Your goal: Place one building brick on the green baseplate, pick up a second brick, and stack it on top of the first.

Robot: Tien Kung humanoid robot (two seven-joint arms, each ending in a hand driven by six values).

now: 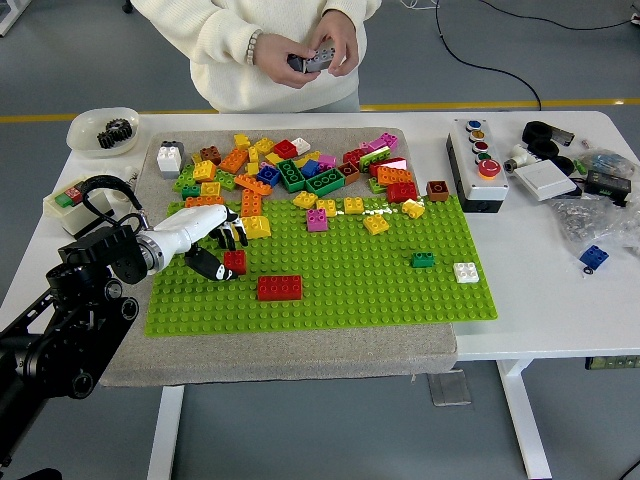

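The green baseplate (330, 290) lies on a grey mat in the middle of the table. A small red brick (237, 262) sits on its left part. My left hand (222, 253), white with black fingertips, is curled round that brick. The thumb rests against the brick's left side and the fingers (234, 236) reach over its far edge. A longer red brick (279, 287) lies just right of and nearer than it. A pile of loose bricks (290, 165) covers the mat behind the plate. My right hand is out of sight.
A person at the far side holds a grey brick (318, 60) in both hands. A small green brick (423, 260) and a white brick (465, 272) sit on the plate's right. A button box (475, 165) and clutter are on the right, and a bowl of gears (103, 130) at far left.
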